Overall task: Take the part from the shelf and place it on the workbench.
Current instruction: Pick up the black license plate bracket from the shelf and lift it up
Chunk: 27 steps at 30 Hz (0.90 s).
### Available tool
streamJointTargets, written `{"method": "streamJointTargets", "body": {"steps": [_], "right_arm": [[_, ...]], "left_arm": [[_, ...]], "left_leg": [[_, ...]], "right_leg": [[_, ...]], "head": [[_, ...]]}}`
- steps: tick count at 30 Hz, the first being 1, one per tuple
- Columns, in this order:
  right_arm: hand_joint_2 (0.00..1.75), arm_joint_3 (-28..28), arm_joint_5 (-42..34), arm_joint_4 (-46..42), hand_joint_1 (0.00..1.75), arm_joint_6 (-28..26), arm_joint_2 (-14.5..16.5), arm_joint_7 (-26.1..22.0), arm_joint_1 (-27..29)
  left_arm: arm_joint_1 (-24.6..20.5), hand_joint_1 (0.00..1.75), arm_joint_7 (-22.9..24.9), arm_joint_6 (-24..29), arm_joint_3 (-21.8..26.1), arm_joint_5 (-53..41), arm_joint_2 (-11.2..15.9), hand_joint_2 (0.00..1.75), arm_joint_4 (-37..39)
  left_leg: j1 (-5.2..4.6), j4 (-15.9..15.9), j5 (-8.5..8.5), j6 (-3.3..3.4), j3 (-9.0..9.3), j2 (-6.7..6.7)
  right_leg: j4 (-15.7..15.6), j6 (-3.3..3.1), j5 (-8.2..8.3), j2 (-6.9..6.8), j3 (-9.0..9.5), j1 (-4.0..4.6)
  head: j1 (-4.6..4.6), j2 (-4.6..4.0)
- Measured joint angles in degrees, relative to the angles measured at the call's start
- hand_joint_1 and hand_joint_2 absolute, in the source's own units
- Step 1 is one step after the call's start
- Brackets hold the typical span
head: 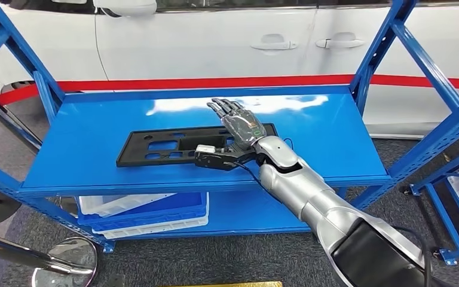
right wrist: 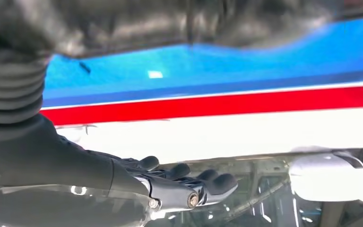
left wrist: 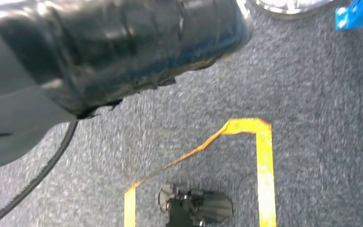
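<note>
Currently our right hand (head: 239, 128) lies flat, fingers straight, over black part's (head: 173, 145) end, holding nothing; long part could pivot off shelf (head: 95, 131) under one-ended grip.

- one black flat part (head: 173, 145) on the shelf (head: 95, 161)
- three bins (head: 143, 212) stacked underneath, around 7 o'clock
- one white car (head: 227, 36) behind, 12 o'clock

A flat black slotted part (head: 173, 145) lies on the blue shelf (head: 95, 137), its right end under the right hand (head: 239, 128).
</note>
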Motion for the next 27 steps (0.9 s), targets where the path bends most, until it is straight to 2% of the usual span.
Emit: {"method": "streamJointTargets", "body": {"steps": [2, 3, 4, 5, 7, 8, 9, 12, 14, 15, 17, 18, 19, 20, 22, 23, 24, 25, 27], "right_arm": [[1.75, 0.0, -0.1, 0.0, 0.00, 0.0, 0.0, -0.3, 0.4], [1.75, 0.0, -0.2, 0.0, 0.00, 0.0, 0.0, -0.5, 0.7], [1.75, 0.0, -0.2, 0.0, 0.00, 0.1, 0.1, -0.7, 0.9], [1.75, 0.0, -0.2, -0.1, 0.00, 0.1, 0.1, -0.8, 1.1], [1.75, 0.0, -0.2, -0.5, 0.00, 0.2, 0.4, -1.1, 1.2], [1.75, 0.0, -0.3, -0.7, 0.00, 0.3, 0.7, -1.2, 1.3], [1.75, 0.0, -0.5, -0.9, 0.00, 0.4, 1.0, -1.3, 1.4], [1.75, 0.0, -1.5, -1.4, 0.00, 0.6, 2.0, -1.7, 2.3], [1.75, 0.0, -2.3, -1.8, 0.00, 0.6, 2.8, -2.2, 2.7], [1.75, 0.0, -2.8, -2.1, 0.00, 0.6, 3.3, -2.5, 2.9], [1.75, 0.0, -3.7, -2.6, 0.00, 0.6, 4.2, -3.0, 3.8], [1.75, 0.0, -4.1, -2.9, 0.00, 0.6, 4.6, -3.3, 4.5], [1.75, 0.0, -4.5, -3.2, 0.00, 0.7, 5.0, -3.4, 5.2], [1.75, 0.0, -4.8, -3.5, 0.00, 0.7, 5.4, -3.6, 5.7], [1.75, 0.0, -5.2, -4.2, 0.00, 0.8, 6.2, -3.8, 6.3], [1.75, 0.0, -5.4, -4.5, 0.00, 0.8, 6.5, -3.8, 6.4], [1.75, 0.0, -5.5, -4.8, 0.00, 0.9, 6.8, -3.8, 6.4], [1.75, 0.0, -5.7, -5.0, 0.00, 1.0, 7.0, -3.9, 6.6], [1.75, 0.0, -5.9, -5.4, 0.00, 1.1, 7.3, -3.9, 7.0]], "left_arm": [[0.0, 0.00, 0.0, 0.0, 0.0, -0.1, 0.0, 0.00, 0.0], [0.0, 0.00, 0.0, 0.0, 0.0, -0.1, 0.0, 0.00, 0.0], [0.0, 0.00, 0.0, 0.0, 0.0, -0.2, 0.0, 0.00, 0.0], [0.0, 0.00, 0.1, 0.0, 0.0, -0.2, -0.1, 0.00, 0.0], [0.1, 0.00, 0.1, 0.0, 0.0, -0.3, -0.4, 0.00, 0.0], [0.0, 0.00, 0.2, 0.0, 0.0, -0.3, -0.5, 0.00, 0.0], [0.0, 0.00, 0.2, 0.0, -0.1, -0.4, -0.6, 0.00, 0.0], [0.0, 0.00, 0.3, 0.0, -0.1, -0.5, -0.8, 0.00, 0.0], [0.0, 0.00, 0.4, 0.0, -0.1, -0.7, -0.8, 0.00, 0.0], [0.0, 0.00, 0.5, -0.1, -0.1, -0.7, -0.8, 0.00, 0.0], [0.0, 0.00, 0.6, -0.2, -0.1, -0.8, -0.8, 0.00, 0.0], [0.0, 0.00, 0.7, -0.2, -0.1, -0.8, -0.9, 0.00, 0.0], [0.0, 0.00, 0.7, -0.2, -0.1, -0.8, -0.9, 0.00, 0.0], [0.1, 0.00, 0.8, -0.1, -0.1, -0.8, -0.9, 0.00, 0.0], [0.0, 0.00, 0.8, -0.1, -0.1, -0.8, -0.9, 0.00, 0.0], [0.0, 0.00, 0.8, -0.1, -0.1, -0.8, -0.9, 0.00, 0.0], [-0.1, 0.00, 0.8, -0.1, -0.1, -0.8, -0.9, 0.00, 0.0], [-0.1, 0.00, 0.8, -0.1, -0.1, -0.8, -0.9, 0.00, 0.0], [0.0, 0.00, 0.8, -0.1, -0.1, -0.8, -0.9, 0.00, 0.0]], "left_leg": [[0.00, 0.0, -0.04, 0.22, 0.03, 0.00], [0.02, 0.0, -0.11, 0.24, 0.02, -0.03], [0.04, 0.1, -0.20, 0.21, 0.02, -0.06], [0.07, 0.3, -0.33, 0.11, 0.03, -0.10], [0.09, 1.0, -0.82, -0.34, -0.06, -0.19], [0.02, 1.4, -1.10, -0.64, -0.22, -0.22], [-0.06, 1.8, -1.31, -0.94, -0.37, -0.24], [0.00, 2.0, -1.56, -1.69, -0.61, -0.21], [0.15, 3.9, -2.92, -2.24, -1.38, -0.14], [0.20, 6.3, -4.35, -2.47, -2.47, -0.11], [0.24, 13.8, -7.71, -2.82, -5.91, -0.09], [0.25, 16.7, -8.55, -2.89, -7.39, -0.09], [0.25, 17.9, -8.45, -2.87, -8.11, -0.09], [0.24, 16.6, -7.19, -2.74, -7.62, -0.09], [0.13, 9.2, -3.37, -2.18, -4.17, -0.09], [-0.05, 5.5, -2.08, -1.90, -2.36, -0.09], [-0.23, 3.1, -1.48, -1.66, -1.16, -0.13], [-0.41, 2.0, -1.51, -1.51, -0.65, -0.17], [-0.43, 1.6, -1.35, -1.12, -0.39, -0.23]], "right_leg": [[7.6, 0.31, -3.53, -0.04, -3.57, -0.19], [10.3, 0.44, -4.23, -0.05, -4.90, -0.31], [11.0, 0.54, -3.88, -0.06, -5.33, -0.43], [9.4, 0.61, -2.46, -0.08, -4.59, -0.57], [1.9, 0.63, 1.19, -0.11, -0.93, -0.78], [-1.4, 0.51, 2.32, -0.10, 0.76, -0.77], [-3.4, 0.32, 2.75, -0.08, 1.76, -0.70], [-4.3, -0.67, 2.71, 0.00, 2.17, -0.42], [-4.5, -1.38, 2.83, -0.03, 2.32, -0.54], [-4.5, -1.63, 2.84, -0.06, 2.39, -0.60], [-4.5, -1.96, 2.74, -0.09, 2.44, -0.46], [-4.5, -2.03, 2.70, -0.10, 2.46, -0.35], [-4.5, -2.10, 2.65, -0.11, 2.50, -0.24], [-4.5, -2.14, 2.61, -0.08, 2.56, -0.16], [-4.5, -2.13, 2.50, 0.03, 2.75, -0.07], [-4.5, -2.04, 2.44, 0.09, 2.78, 0.01], [-4.5, -1.86, 2.41, 0.12, 2.78, 0.05], [-4.6, -1.64, 2.41, 0.12, 2.75, 0.07], [-4.7, -1.09, 2.39, 0.10, 2.76, 0.02]], "head": [[0.12, 0.00], [0.13, 0.00], [0.14, 0.00], [0.14, 0.00], [0.15, 0.00], [0.12, 0.00], [0.11, 0.00], [0.12, 0.00], [-0.04, 0.00], [-0.13, 0.00], [-0.26, 0.00], [-0.24, 0.00], [-0.25, 0.00], [-0.25, 0.00], [-0.25, 0.00], [-0.24, 0.00], [-0.23, 0.00], [-0.21, 0.00], [-0.18, 0.00]]}}
